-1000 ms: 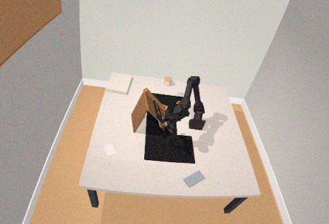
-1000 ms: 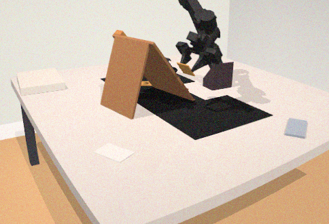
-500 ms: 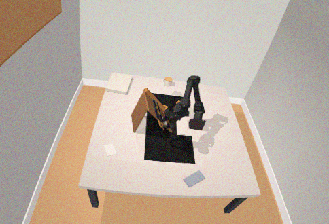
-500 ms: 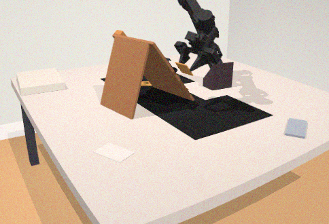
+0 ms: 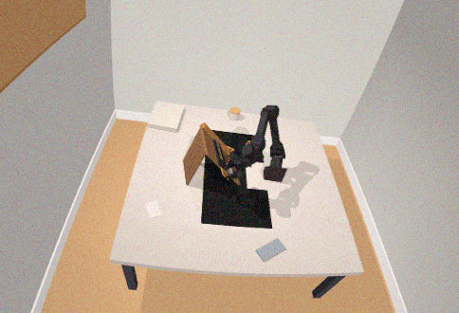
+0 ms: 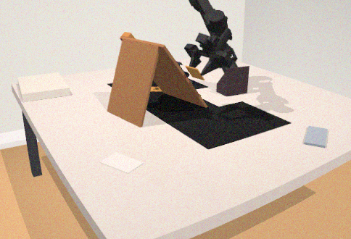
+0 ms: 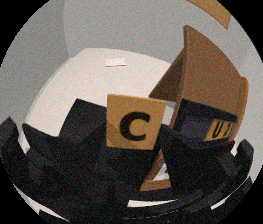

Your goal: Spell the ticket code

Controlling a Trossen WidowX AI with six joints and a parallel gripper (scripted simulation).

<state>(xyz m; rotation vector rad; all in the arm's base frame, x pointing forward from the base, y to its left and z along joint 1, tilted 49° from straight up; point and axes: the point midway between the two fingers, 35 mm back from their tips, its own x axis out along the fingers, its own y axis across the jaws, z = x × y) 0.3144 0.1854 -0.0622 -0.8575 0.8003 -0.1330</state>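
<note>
My gripper (image 7: 134, 126) (image 6: 197, 71) is shut on an orange tile lettered C (image 7: 135, 120) (image 6: 194, 72), whose face is towards the wrist camera. The tilted brown board (image 7: 210, 67) (image 5: 194, 160) (image 6: 132, 81) stands like a tent just beyond the gripper. Its dark rail (image 7: 193, 125) shows in the wrist view right of the C tile, apart from it. A tile lettered U (image 7: 218, 130) sits towards the rail's far end, with another tile beside it whose letter I cannot read surely. A white printed patch low on the board is mostly hidden by the fingers.
A black mat (image 5: 237, 211) (image 6: 214, 132) lies under the board. Another orange tile (image 6: 156, 89) shows behind the board. A white card (image 5: 153, 209) (image 6: 122, 162), a blue-grey slab (image 5: 271, 249) (image 6: 315, 136), a cream block (image 5: 167, 116) (image 6: 43, 85) and an orange-topped cup (image 5: 234, 113) stand around.
</note>
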